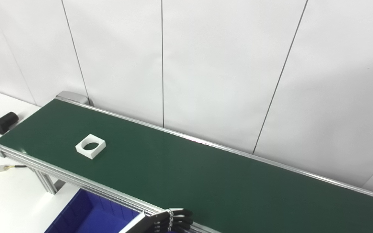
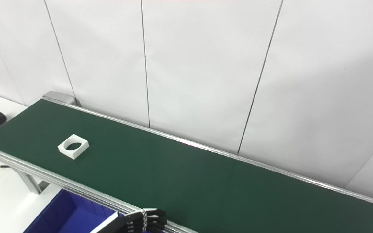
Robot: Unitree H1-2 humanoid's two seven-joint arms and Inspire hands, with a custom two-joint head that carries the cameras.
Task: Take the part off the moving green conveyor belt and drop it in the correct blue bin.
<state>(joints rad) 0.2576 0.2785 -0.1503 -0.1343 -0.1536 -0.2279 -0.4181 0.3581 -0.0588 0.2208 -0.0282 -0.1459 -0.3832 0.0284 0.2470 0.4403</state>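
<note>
A green conveyor belt (image 1: pixel 186 174) runs diagonally from the upper left of the frame down to the lower right, framed by silver rails and backed by a white panelled wall (image 1: pixel 206 64). A white square part (image 1: pixel 90 146) with a round hole through it lies flat on the belt toward its left end, nearer the front rail than the back one, with nothing touching it. At the bottom edge, left of centre, the left hand (image 1: pixel 173 220) shows only as dark fingers (image 1: pixel 181 217) lying side by side and pointing right, right at the belt's front rail and well apart from the part; they hold nothing visible, but whether the hand is released or clenched cannot be told. The right hand is out of the picture. A blue bin (image 1: pixel 86 213) sits below the front rail at the lower left, on a white table (image 1: pixel 8 194). A black object (image 1: pixel 0 122) rests at the far left edge, beyond the belt's end.
</note>
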